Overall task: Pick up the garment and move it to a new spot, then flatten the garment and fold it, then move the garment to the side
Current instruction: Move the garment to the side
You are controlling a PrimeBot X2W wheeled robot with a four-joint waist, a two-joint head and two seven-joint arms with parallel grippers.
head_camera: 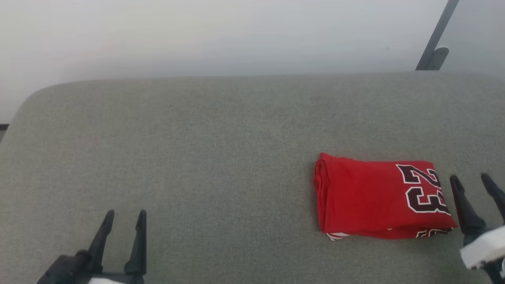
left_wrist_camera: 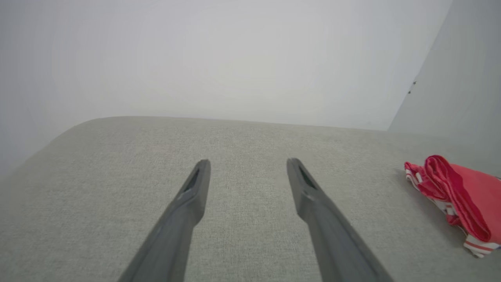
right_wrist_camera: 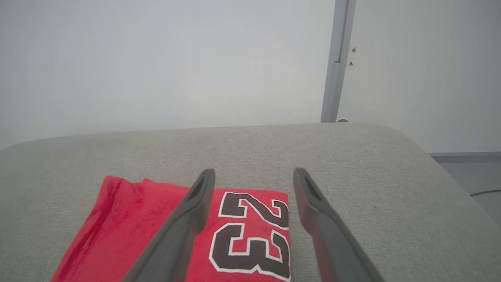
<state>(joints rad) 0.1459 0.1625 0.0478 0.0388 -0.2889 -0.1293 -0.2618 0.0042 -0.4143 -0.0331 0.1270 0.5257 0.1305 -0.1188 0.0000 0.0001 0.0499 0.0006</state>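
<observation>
The garment [head_camera: 375, 197] is seen folded into a compact red rectangle on the right part of a grey padded surface [head_camera: 197, 130], with bare surface in front of it. A dark, white-outlined number "23" [head_camera: 424, 189] is shown on the top layer at the garment's right end, and a strip of red-and-white striped trim [head_camera: 337, 236] is exposed under the near edge. The folded edge faces left.

The right gripper [head_camera: 471, 179] is held just beside the garment's right end, apart from it, with its two dark fingers spread wide and nothing between them. In the right wrist view, part of the garment [right_wrist_camera: 129, 211] is hidden behind one finger of that gripper [right_wrist_camera: 254, 172], and the number [right_wrist_camera: 254, 231] is seen between the fingers.

The left gripper [head_camera: 125, 215] is placed at the lower left, well apart from the garment, its fingers likewise parted and empty. In the left wrist view bare grey fabric is framed by this gripper [left_wrist_camera: 246, 162], and the garment [left_wrist_camera: 465, 196] is seen at the far right.

A pale wall is seen behind the surface, and a slanted grey post [head_camera: 438, 35] at the upper right. The fingertips do not touch the surface.
</observation>
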